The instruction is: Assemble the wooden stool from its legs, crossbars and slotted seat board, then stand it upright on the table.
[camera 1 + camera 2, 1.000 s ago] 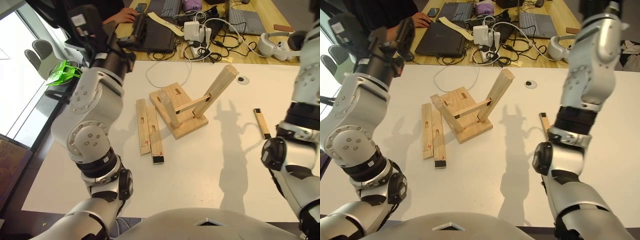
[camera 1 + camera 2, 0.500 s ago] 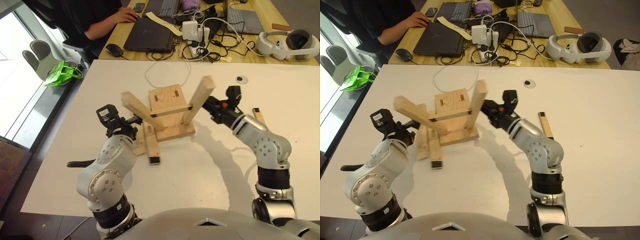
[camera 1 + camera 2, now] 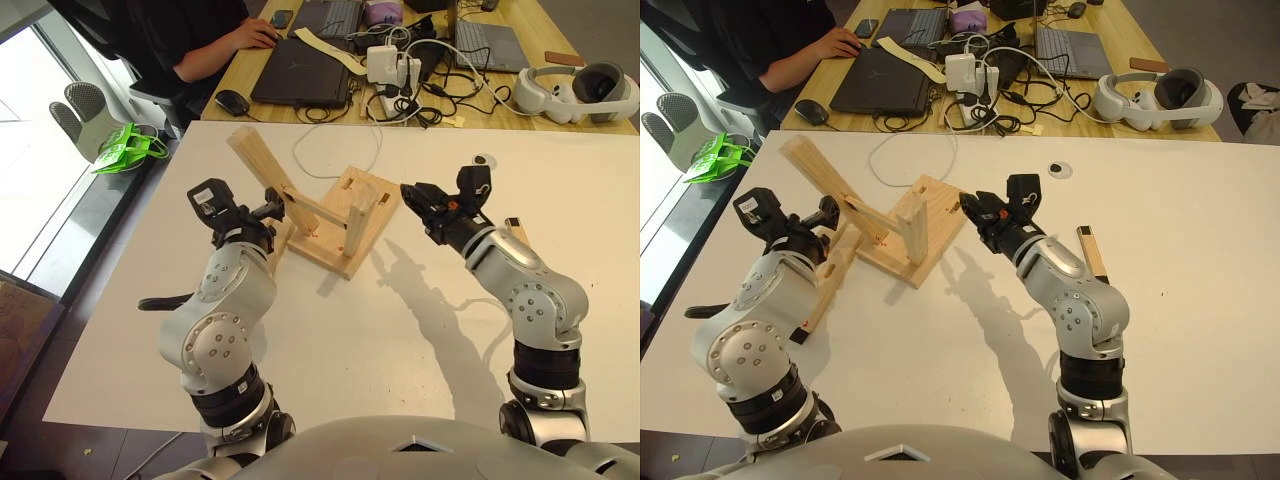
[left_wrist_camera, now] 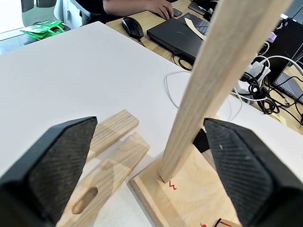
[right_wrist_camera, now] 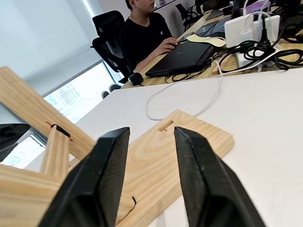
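Observation:
The partly built stool lies on the white table (image 3: 420, 330): its slotted seat board (image 3: 372, 196) lies flat with one leg (image 3: 357, 217) standing on it. A longer leg (image 3: 258, 162) leans to the far left, and a crossbar (image 3: 311, 209) joins the two. My left gripper (image 3: 268, 212) is open beside the base of the leaning leg (image 4: 222, 71), which rises just beyond its fingers (image 4: 57, 165). My right gripper (image 3: 416, 197) is open just off the seat board's right edge (image 5: 189, 142), with nothing between its fingers (image 5: 102, 184).
Two loose slotted wooden pieces (image 4: 111, 142) lie on the table under my left forearm. A short wooden piece (image 3: 1090, 250) lies right of my right arm. A white cable loop (image 3: 335, 135) lies behind the stool; laptops, a headset and cables crowd the far desk.
The stool assembly has turned clockwise, its long leg now pointing to the far left. My right gripper has come off the right leg and sits by the seat board.

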`<act>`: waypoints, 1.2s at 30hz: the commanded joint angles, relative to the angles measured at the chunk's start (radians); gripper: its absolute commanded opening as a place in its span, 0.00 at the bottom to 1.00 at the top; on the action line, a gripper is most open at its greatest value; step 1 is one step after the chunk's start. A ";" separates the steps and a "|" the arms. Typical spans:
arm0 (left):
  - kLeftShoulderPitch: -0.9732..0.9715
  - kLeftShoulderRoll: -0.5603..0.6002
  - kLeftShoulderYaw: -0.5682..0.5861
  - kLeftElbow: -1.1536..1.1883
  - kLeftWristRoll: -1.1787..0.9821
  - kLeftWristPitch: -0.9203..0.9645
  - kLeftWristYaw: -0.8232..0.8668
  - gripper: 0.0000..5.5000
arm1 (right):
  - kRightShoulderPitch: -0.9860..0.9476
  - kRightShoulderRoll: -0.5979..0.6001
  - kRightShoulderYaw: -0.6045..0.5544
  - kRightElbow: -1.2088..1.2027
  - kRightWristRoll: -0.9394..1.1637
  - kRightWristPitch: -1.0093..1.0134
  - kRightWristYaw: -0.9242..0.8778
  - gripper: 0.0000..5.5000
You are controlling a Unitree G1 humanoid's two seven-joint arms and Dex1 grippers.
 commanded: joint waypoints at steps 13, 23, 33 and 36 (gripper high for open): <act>-0.042 0.119 0.124 -0.029 0.116 -0.152 -0.139 0.76 | 0.085 -0.297 0.191 -0.263 0.284 0.079 0.555 0.03; -0.075 0.115 0.180 0.141 0.199 -0.276 -0.205 0.76 | -0.047 0.059 0.611 0.099 -0.389 -0.359 0.188 0.03; -0.005 0.089 0.226 0.147 0.234 -0.320 -0.227 0.76 | -0.015 -0.101 0.438 -0.071 -0.564 -0.297 0.142 0.03; 0.009 0.072 0.219 0.131 0.238 -0.317 -0.221 0.76 | -0.004 -0.146 0.391 -0.105 -0.566 -0.287 0.168 0.03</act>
